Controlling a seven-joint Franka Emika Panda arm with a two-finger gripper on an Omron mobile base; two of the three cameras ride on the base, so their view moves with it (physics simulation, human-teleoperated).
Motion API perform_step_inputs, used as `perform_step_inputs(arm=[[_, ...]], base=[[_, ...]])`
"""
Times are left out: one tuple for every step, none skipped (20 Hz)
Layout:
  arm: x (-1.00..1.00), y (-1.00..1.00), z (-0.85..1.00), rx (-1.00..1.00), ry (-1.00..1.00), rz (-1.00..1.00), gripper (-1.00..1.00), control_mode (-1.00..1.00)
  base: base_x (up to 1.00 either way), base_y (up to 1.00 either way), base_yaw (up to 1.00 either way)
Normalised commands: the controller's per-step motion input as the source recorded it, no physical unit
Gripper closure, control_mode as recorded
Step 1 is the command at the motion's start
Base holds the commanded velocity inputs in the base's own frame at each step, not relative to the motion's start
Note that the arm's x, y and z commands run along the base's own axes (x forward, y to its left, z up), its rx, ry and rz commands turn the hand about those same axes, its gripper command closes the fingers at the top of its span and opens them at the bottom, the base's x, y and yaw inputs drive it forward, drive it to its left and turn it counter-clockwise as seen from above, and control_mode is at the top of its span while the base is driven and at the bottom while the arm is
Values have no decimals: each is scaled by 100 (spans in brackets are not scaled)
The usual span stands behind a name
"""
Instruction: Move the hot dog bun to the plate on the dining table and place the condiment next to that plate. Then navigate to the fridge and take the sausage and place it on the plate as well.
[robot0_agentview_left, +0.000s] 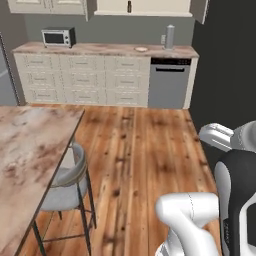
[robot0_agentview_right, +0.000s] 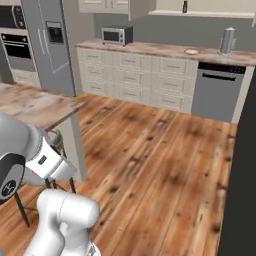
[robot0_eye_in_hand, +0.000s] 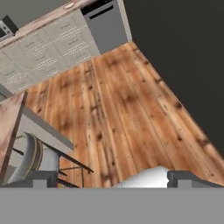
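Note:
The dining table (robot0_agentview_left: 30, 150) with its brown-and-beige marbled top fills the left of the left base view, and its corner (robot0_agentview_right: 37, 107) juts in at the left of the right base view. Behind it stands the grey fridge (robot0_agentview_right: 50, 45) with its door closed. In the hand view my gripper (robot0_eye_in_hand: 111, 179) is open and holds nothing. Its dark fingertips (robot0_eye_in_hand: 43, 177) stand far apart above the wooden floor, beside the table corner (robot0_eye_in_hand: 11, 127). The hot dog bun, plate and sausage are out of view; the condiment is in the open cabinet above the back counter.
A grey chair (robot0_agentview_left: 70, 185) is tucked under the table's edge. Along the back wall runs a marbled counter with cream drawers (robot0_agentview_left: 85, 77), a microwave (robot0_agentview_left: 58, 36), a small dish (robot0_agentview_left: 141, 49) and a grey dishwasher (robot0_agentview_left: 170, 82). A dark wall (robot0_agentview_left: 225, 60) bounds the right. Open wood floor (robot0_agentview_left: 140, 150) lies ahead.

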Motion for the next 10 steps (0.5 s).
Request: perform_step_inputs(arm=[[0,0,0,0,0,0,-100,100],[0,0,0,0,0,0,-100,100],[0,0,0,0,0,0,-100,100],[0,0,0,0,0,0,-100,100],[0,0,0,0,0,0,-100,100],[0,0,0,0,0,0,-100,100],[0,0,0,0,0,0,-100,100],[0,0,0,0,0,0,-100,100],[0,0,0,0,0,0,-100,100],[0,0,0,0,0,0,-100,100]], base=[[100,-25,0],[100,-23,0],[100,-20,0],[100,-20,0],[100,-20,0],[100,-19,0],[100,-17,0],[100,-14,0],[100,-13,0],[100,-11,0]])
